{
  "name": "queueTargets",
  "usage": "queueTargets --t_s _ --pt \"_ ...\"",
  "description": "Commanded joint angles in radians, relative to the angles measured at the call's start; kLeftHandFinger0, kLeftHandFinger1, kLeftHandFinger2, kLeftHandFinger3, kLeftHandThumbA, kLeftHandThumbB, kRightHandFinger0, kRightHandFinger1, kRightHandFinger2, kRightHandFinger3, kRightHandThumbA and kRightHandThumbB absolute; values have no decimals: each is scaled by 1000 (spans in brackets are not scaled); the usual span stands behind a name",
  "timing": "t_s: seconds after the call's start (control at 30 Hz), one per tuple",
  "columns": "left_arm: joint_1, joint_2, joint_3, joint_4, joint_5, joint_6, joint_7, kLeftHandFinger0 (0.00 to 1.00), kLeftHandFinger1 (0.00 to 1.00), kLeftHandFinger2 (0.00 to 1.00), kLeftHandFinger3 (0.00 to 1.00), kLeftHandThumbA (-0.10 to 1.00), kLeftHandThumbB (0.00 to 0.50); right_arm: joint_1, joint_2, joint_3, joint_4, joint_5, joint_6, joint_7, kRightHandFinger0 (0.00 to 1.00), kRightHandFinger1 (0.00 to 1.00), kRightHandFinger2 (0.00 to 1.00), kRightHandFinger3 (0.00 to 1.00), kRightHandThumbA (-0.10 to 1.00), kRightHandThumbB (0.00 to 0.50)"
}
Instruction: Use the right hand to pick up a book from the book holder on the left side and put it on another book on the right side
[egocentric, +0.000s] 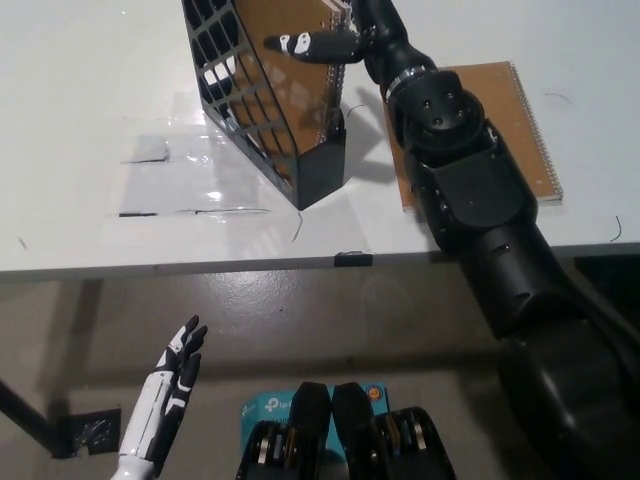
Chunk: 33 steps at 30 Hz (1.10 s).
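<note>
Reaching across the face of the brown spiral-bound book, the fingers of the black right hand lie extended over its cover near the top edge; whether they are clamped on the book or merely laid against it cannot be told from this angle. The book stands tilted inside the black lattice book holder, its wire binding turned toward the robot's right. The holder sits on the white counter, left of the second brown book, which lies flat on the counter and is partly covered by the right arm. The white left hand rests low, below the counter edge, fingers apart and holding nothing.

Judged stage: grasp being sought, book not yet lifted.

Risks noted:
- A pinch near the top corner alone may let the book pivot and slip (the cover looks smooth).
- The wire binding could catch on the holder's lattice or front lip during withdrawal, dragging or tipping the holder.
- The forearm, passing above the flat book, could nudge it out of place.

Markings: a teal box at the bottom edge bears "tp-link"; no other writing is legible.
</note>
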Motion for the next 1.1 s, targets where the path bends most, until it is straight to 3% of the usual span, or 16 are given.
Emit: queueTargets --t_s 0.0,0.57,0.73,0.8,0.83,0.87,0.9,0.93,0.97,1.0,1.03,1.07 --pt "-9 12 -5 -32 7 -23 -4 1000 1000 1000 1000 999 61 -68 12 -1 4 25 -27 20 1000 1000 1000 1000 961 378" --pt "-24 8 -1 -35 15 -13 -1 1000 1000 1000 1000 1000 60 -74 22 9 37 15 -47 7 1000 1000 1000 1000 973 353" --pt "-31 9 1 -37 6 -10 -5 1000 1000 1000 1000 1000 68 -88 25 2 69 11 -43 -32 995 1000 1000 1000 950 376" --pt "-33 9 1 -35 13 -14 -1 1000 1000 1000 1000 1000 75 -100 28 5 87 -11 -22 -83 768 855 962 1000 939 390" --pt "-36 9 0 -30 16 -20 1 1000 1000 1000 1000 1000 76 -112 31 -1 106 -15 -11 -120 424 522 671 918 887 395" --pt "-34 11 -1 -32 14 -18 -2 1000 1000 1000 1000 1000 78 -117 38 -7 119 -18 -13 -163 50 214 391 489 745 367" --pt "-35 12 -1 -30 15 -16 -3 1000 1000 1000 1000 1000 84 -120 43 -12 126 -24 -32 -210 10 43 193 224 581 281" --pt "-41 12 -1 -26 17 -16 -2 1000 1000 1000 1000 1000 86 -124 47 -19 131 -26 -51 -248 0 7 203 85 196 244" --pt "-45 12 -1 -24 19 -17 -1 1000 1000 1000 1000 1000 86 -126 49 -24 134 -23 -66 -266 0 59 361 160 -67 194" --pt "-48 12 1 -22 18 -20 0 1000 1000 1000 1000 1000 86 -127 52 -28 134 -20 -80 -281 0 158 549 367 -99 176" --pt "-49 12 1 -22 17 -19 1 1000 1000 1000 1000 1000 86 -127 54 -28 134 -24 -85 -300 0 188 610 455 -100 160" --pt "-46 8 2 -33 9 -5 -3 1000 1000 1000 1000 1000 87 -124 57 -30 127 -24 -84 -312 0 233 671 619 -100 129"
